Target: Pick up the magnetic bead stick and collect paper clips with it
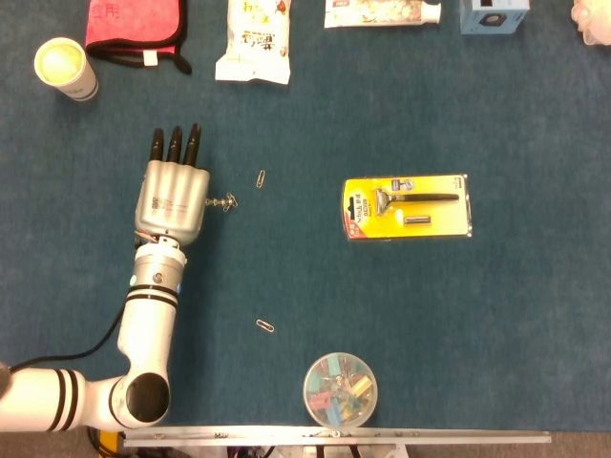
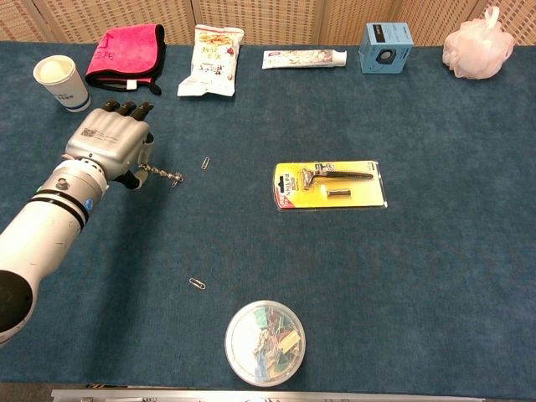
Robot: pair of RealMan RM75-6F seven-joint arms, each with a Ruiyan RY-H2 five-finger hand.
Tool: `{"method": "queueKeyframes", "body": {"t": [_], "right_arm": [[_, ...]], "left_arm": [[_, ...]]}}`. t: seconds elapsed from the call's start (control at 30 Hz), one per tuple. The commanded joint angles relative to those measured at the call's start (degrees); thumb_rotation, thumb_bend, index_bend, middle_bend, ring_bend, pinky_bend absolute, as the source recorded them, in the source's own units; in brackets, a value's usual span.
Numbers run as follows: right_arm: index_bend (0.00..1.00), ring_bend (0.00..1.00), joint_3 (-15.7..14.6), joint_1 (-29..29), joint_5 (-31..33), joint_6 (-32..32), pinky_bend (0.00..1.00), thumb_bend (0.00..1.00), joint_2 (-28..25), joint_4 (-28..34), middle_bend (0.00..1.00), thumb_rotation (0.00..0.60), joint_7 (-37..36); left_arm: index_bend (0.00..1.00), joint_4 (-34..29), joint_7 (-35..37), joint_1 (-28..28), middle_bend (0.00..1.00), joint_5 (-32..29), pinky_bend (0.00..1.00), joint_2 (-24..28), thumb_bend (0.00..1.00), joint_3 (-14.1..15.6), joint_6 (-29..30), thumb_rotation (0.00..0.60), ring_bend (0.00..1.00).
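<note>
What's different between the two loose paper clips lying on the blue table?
The upper paper clip lies beside the bead stick held in the left hand; the lower paper clip lies apart, nearer the round tub. The upper stands nearly upright in the head view; the lower slants. Both look small and silvery.

You have open carpet around your left hand [image 2: 107, 144] on every side but the far one, where the cup [image 2: 60, 81] and pink cloth [image 2: 127, 54] stand (the snack bag [image 2: 209, 60] too). To the right the razor pack [image 2: 328, 184] lies well apart; the clip tub [image 2: 265, 342] sits at the near edge.
</note>
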State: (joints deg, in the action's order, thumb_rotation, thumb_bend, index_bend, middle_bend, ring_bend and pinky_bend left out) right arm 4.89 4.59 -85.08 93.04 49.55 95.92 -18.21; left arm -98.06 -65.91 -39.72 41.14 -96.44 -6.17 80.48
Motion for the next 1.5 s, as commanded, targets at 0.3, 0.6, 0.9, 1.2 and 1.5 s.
{"method": "queueKeyframes", "body": {"t": [0.3,0.6,0.9,1.2,1.5], "right_arm": [[0.19,0.12,-0.1,0.3,-0.4,0.6,0.32,0.01,-0.1,0.0,0.18,0.600,-0.5],[0.19,0.12,-0.1,0.5,-0.5,0.9,0.32,0.01,-0.3,0.0,0.18,0.600,-0.8],[0.19,0.12,-0.1,0.7,-0.5,1.1,0.32,0.01,-0.4,0.1,0.18,0.600,-0.8],[0.19,0.12,-0.1,0.7,-0.3,1.0,0.32,0.01,-0.6,-0.1,0.18,0.600,-1.5],[0.19,0.12,0.0,0.6,0.0,0.5,0.32,0.01,-0.7,-0.4,0.18,0.600,-2.3]], "left_arm": [[0.54,-1.6,-3.3,-2.5,0.00,0.4,0.06,-1.5,0.37,-1.5,1.0,0.600,0.00],[0.54,0.2,-5.0,-4.4,0.00,-1.9,0.06,-2.5,0.37,-3.3,0.2,0.600,0.00],[0.54,2.1,-6.0,-5.7,0.00,-4.3,0.06,-3.4,0.37,-4.1,-0.3,0.600,0.00],[0.54,5.3,-7.0,-7.5,0.00,-6.9,0.06,-5.3,0.37,-4.6,-1.9,0.600,0.00],[0.54,5.1,-7.3,-8.2,0.00,-7.2,0.06,-5.3,0.37,-4.4,-1.1,0.600,0.00]]}}
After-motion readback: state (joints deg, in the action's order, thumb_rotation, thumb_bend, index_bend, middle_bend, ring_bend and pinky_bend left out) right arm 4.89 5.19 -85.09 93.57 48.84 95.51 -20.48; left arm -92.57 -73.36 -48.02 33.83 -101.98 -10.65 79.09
